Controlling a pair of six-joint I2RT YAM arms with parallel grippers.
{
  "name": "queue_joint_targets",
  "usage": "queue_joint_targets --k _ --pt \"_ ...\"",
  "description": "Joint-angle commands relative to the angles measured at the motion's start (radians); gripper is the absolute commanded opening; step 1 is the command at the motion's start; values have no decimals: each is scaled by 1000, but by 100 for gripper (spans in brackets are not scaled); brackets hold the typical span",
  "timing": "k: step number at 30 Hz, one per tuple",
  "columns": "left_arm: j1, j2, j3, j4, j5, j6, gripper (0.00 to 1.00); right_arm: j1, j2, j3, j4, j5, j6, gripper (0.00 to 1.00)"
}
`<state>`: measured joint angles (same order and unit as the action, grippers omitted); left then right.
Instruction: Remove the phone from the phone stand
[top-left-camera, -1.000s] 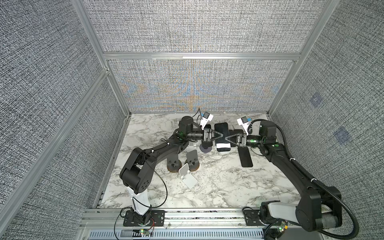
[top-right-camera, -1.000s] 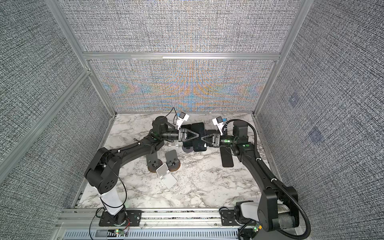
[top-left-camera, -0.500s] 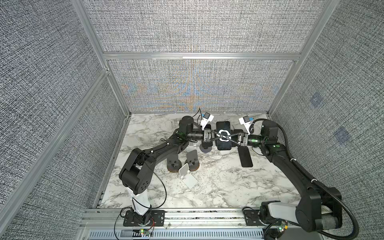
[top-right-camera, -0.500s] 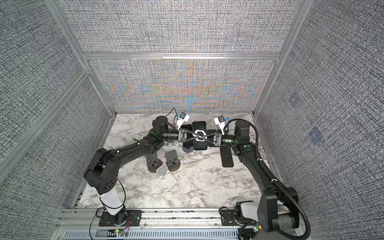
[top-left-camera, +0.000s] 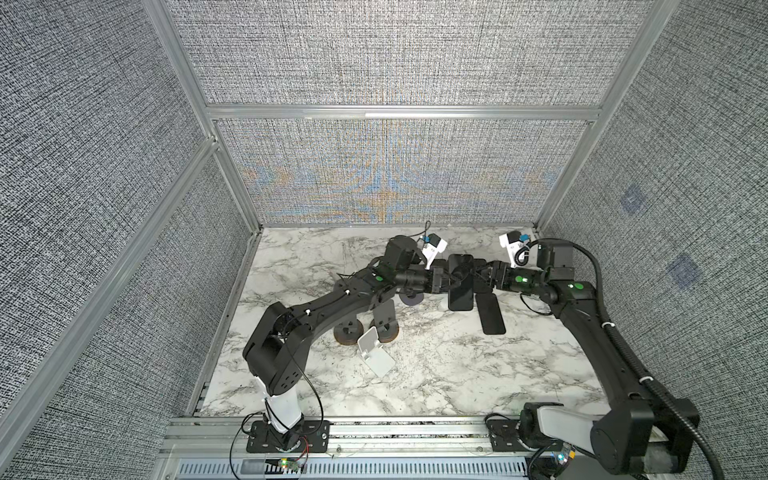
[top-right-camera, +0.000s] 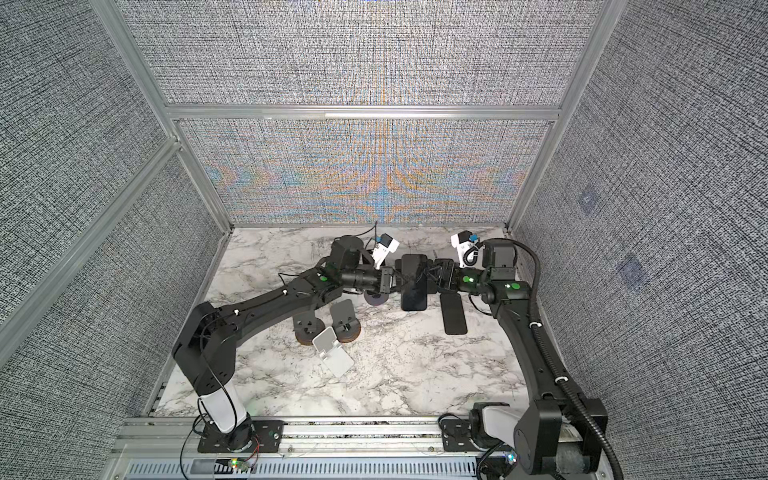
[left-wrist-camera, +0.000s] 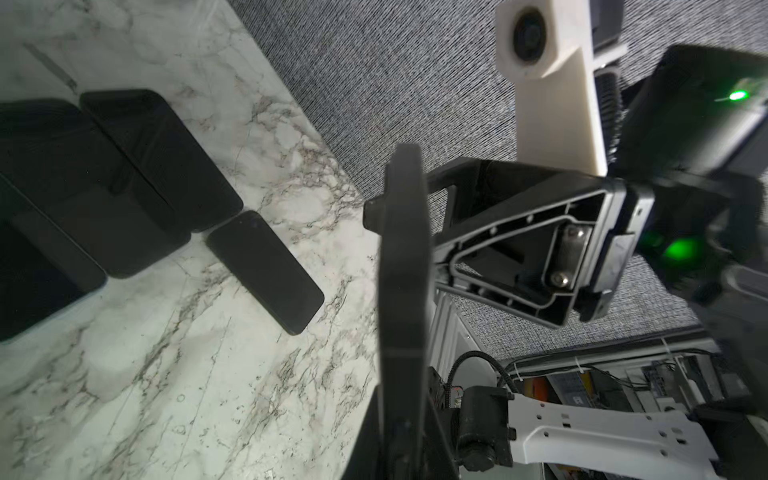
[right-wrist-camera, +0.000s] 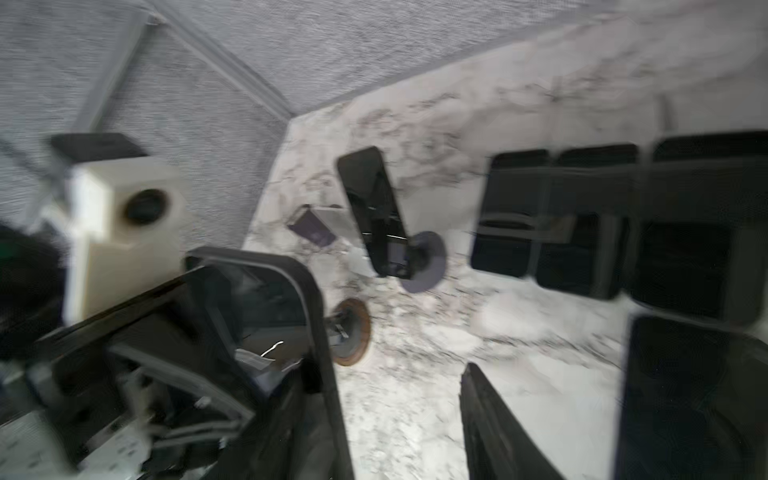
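The marble table (top-left-camera: 436, 374) spreads under everything, and over its far half the left arm (top-left-camera: 332, 303) and the right arm (top-left-camera: 590, 324) reach in until their ends almost meet

Between those ends hangs the phone (top-left-camera: 460, 291), black and lifted clear of the table, its long side lying across the line that joins the two grippers. The left gripper (top-left-camera: 451, 282) is clenched on one long edge of it. In the left wrist view the phone (left-wrist-camera: 403, 270) stands edge-on straight ahead of that gripper

The right gripper (top-left-camera: 478, 277) faces the phone from the opposite side with its jaws parted. In its own blurred wrist view, bare marble shows between one finger (right-wrist-camera: 494, 424) and the phone (right-wrist-camera: 270, 332), so it has let go

A second phone (top-left-camera: 491, 314) lies flat on the table, just below the right gripper and a little to its near side. Dark blocks (left-wrist-camera: 162, 158) lie on the table next to it, but what they are I cannot tell

The grey-based stand (top-left-camera: 411, 298) sits on the table just behind and below the left gripper, under its wrist. A pair of black stands (top-left-camera: 384, 320) on brown discs sits further back along the left arm, well apart from both grippers. The small white stand (top-left-camera: 375, 351) sits just beside them, the farthest of all from the held phone
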<state>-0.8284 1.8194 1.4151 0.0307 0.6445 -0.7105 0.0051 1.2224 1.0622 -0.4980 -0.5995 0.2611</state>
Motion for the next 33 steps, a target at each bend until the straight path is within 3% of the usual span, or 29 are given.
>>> queue_joint_targets --k 1,7,17,33 --pt "-33 62 69 -136 -116 -54 0 -19 15 -5 -211 395 -69 55" --pt "-94 232 288 -403 -292 -69 0 -65 68 -8 -208 499 -90 54" --pt "-139 410 448 -480 -383 -174 0 -133 205 28 -201 525 -123 51" --pt "-149 555 544 -448 -352 -322 0 -188 408 145 -291 419 -223 51"
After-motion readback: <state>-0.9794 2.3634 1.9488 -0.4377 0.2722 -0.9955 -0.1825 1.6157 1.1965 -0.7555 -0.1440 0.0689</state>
